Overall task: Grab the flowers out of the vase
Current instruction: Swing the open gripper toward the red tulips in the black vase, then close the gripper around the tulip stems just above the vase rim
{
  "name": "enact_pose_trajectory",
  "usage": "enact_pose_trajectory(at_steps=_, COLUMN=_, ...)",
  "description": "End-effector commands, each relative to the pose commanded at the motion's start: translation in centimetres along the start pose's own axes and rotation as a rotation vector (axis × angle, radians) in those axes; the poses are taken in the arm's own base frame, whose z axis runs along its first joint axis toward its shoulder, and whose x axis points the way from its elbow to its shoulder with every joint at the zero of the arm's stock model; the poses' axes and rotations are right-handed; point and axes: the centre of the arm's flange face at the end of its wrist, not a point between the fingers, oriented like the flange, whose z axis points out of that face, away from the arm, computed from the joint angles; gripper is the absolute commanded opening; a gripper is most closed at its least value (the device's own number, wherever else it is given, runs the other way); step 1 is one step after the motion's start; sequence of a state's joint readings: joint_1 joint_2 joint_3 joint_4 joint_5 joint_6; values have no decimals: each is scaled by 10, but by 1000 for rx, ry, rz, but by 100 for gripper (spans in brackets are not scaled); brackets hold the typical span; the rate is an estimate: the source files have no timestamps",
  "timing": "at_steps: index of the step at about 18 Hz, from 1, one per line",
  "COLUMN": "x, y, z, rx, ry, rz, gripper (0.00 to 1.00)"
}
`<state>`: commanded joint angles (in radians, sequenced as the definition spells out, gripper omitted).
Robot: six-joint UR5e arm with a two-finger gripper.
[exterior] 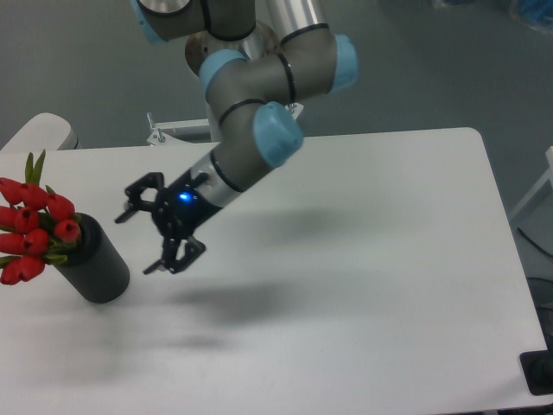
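One small bunch of red tulip buds (pixel 33 226), light, soft, crushable, leans from matte black cylinder vase (pixel 97 264) at frame left; grip stems; black claw (pixel 140 238) wide open, empty.

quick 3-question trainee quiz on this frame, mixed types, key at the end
1. True or false: the black two-finger gripper is shut on the bunch of red tulip flowers.
2. Where are the flowers' stems? A) flat on the white table B) in the matte black cylindrical vase C) between the gripper's fingers
3. Fill in: the vase stands near the table's ____ edge in the camera view.

Key:
1. False: it is open, apart from the flowers and to their right in the camera view.
2. B
3. left
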<state>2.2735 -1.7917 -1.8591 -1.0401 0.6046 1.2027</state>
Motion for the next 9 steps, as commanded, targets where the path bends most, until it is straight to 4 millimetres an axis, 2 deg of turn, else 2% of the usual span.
enact_pose_trajectory(at_steps=3, x=15, y=-11, z=18, rx=34, ry=50, rz=16, gripper=100)
enact_pose_trajectory(at_steps=7, x=25, y=-18, z=36, rx=49, ry=89, rz=35, gripper=100)
enact_pose_trajectory(at_steps=9, x=23, y=-20, z=39, rx=86, ry=98, rz=48, gripper=100)
